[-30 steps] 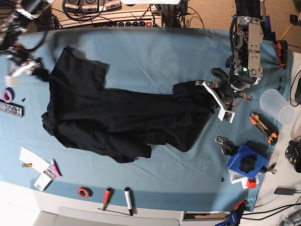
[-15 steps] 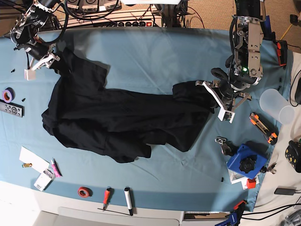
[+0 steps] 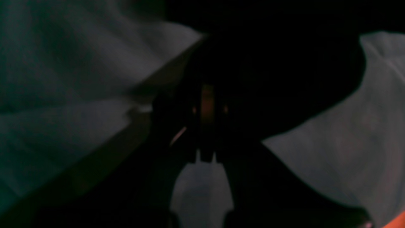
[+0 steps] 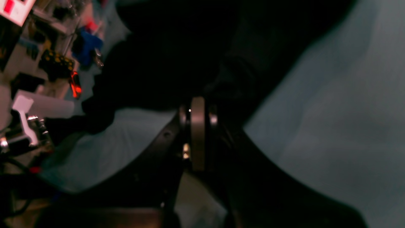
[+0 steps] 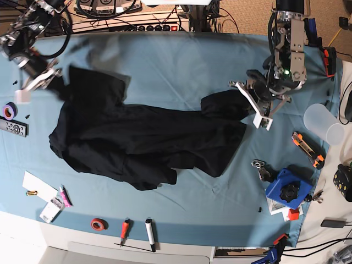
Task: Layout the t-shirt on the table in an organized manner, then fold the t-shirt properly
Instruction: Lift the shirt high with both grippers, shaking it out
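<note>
Blue table (image 5: 181, 60), black t-shirt (image 5: 137, 137) — crumpled

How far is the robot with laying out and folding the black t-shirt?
Early stage. Done: nothing yet; the black fabric t-shirt lies bunched and wrinkled on the light blue table. In hand: the left gripper and the right gripper are each shut on an end of it. Left: flattening it, then every fold.

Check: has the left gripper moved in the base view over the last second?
Yes. The left gripper, shut on the t-shirt, shifted slightly toward the table's far edge, away from the blue box.
</note>
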Motion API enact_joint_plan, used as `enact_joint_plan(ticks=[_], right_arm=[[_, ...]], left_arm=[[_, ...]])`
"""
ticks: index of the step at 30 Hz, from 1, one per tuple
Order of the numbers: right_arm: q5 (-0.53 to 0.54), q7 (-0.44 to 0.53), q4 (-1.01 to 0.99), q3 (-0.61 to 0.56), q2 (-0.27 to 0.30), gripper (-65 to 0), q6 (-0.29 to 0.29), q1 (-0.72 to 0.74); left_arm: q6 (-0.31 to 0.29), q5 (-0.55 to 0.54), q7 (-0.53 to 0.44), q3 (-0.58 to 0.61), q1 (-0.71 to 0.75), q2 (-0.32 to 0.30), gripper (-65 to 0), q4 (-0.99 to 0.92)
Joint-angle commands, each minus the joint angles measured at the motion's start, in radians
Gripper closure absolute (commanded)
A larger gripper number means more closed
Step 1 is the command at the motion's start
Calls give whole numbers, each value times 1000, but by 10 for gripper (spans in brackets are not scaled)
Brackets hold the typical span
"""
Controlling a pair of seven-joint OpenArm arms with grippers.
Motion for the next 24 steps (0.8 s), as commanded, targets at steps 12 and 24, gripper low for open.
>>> enact_joint_plan(ticks=[12, 24], right_arm=[[55, 20, 251, 121, 17, 0, 1, 122], [-185, 186, 178, 50, 87, 0, 1, 186]], left_arm=[[-1, -3, 8, -115, 190, -5, 0, 352], [-2, 8, -176, -154, 198, -10, 0, 404]])
